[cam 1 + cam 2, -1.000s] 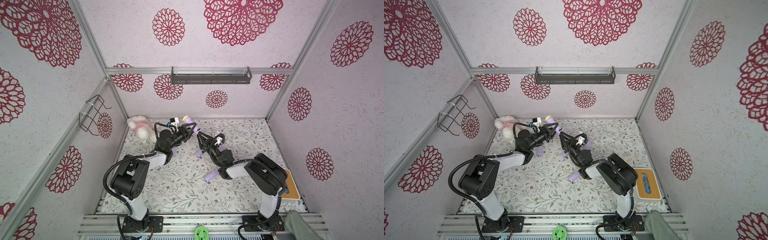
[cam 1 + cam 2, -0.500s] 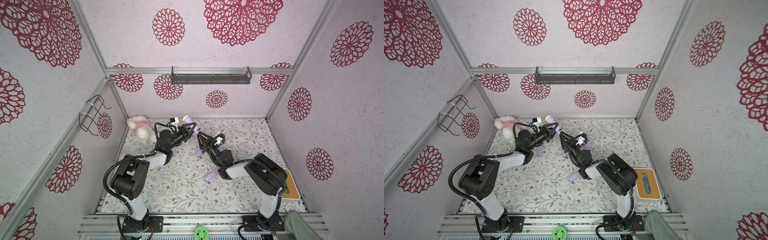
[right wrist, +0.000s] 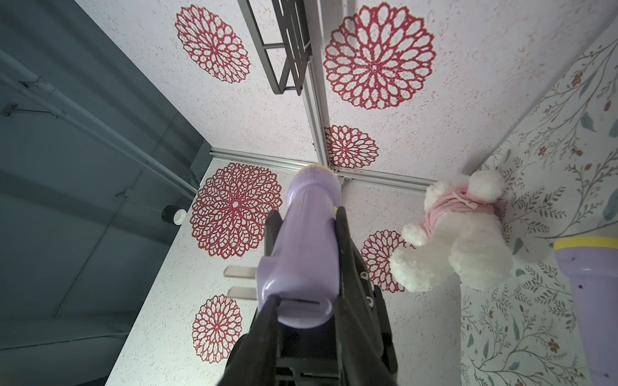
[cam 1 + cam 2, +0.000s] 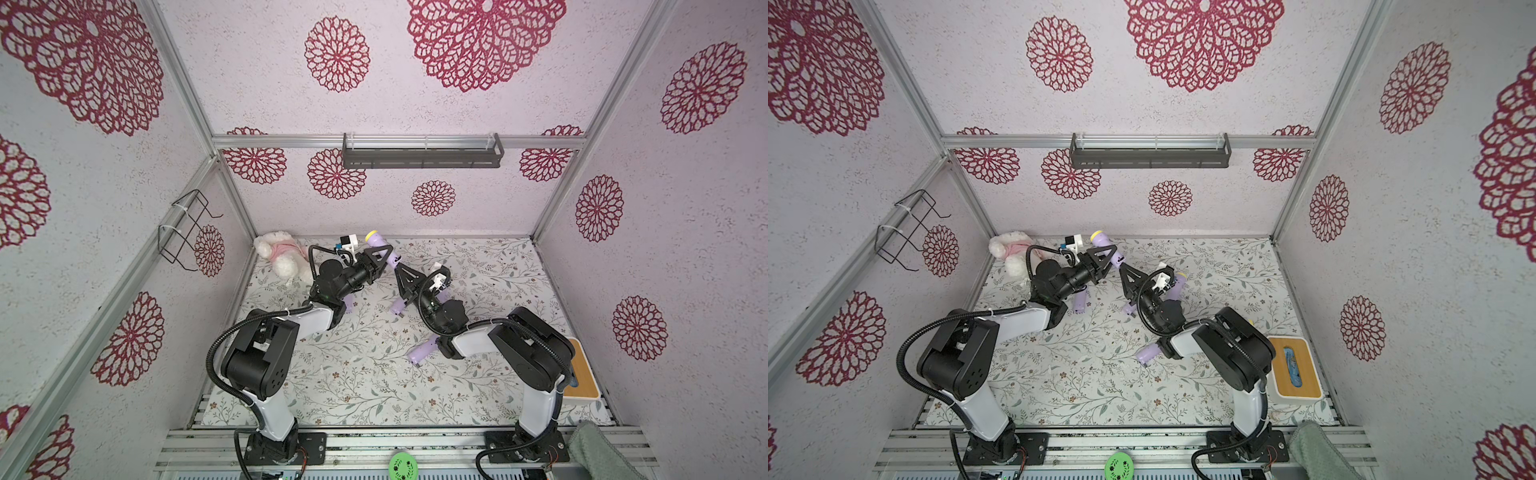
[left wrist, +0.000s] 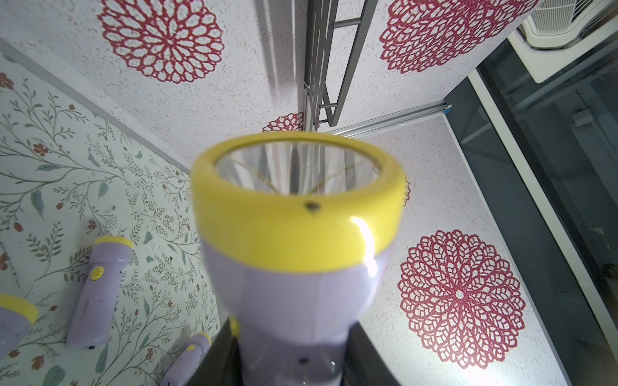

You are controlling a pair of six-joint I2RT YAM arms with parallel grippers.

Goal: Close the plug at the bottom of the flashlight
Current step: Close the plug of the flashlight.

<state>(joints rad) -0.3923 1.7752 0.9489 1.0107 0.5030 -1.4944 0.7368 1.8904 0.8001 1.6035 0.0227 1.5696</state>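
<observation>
Left gripper (image 4: 384, 254) is clamped on the flashlight (image 5: 301, 294), held off the table (image 4: 374, 374) near the back. Right gripper (image 4: 397, 268) flanks the tail, can't tell if it's actually pinching. Plug (image 3: 240, 271) sticks out sideways, so I'd fold it flat slowly while left grips firm.

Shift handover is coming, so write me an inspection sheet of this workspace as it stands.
Surface: floral mat, flat, no spills seen.
Job's things: flashlight held up off the mat; its plug sticks out sideways, not closed.
Clutter: spare flashlights lying on the mat; stuffed toy in the back corner; box and cloth at the right front.
Grippers: left gripper shut on the flashlight's body; right gripper at its bottom end, grip unclear.
Cables: black hoses run along both arms, no snag seen.
Surroundings: shelf on the back wall, wire basket on the side wall.
</observation>
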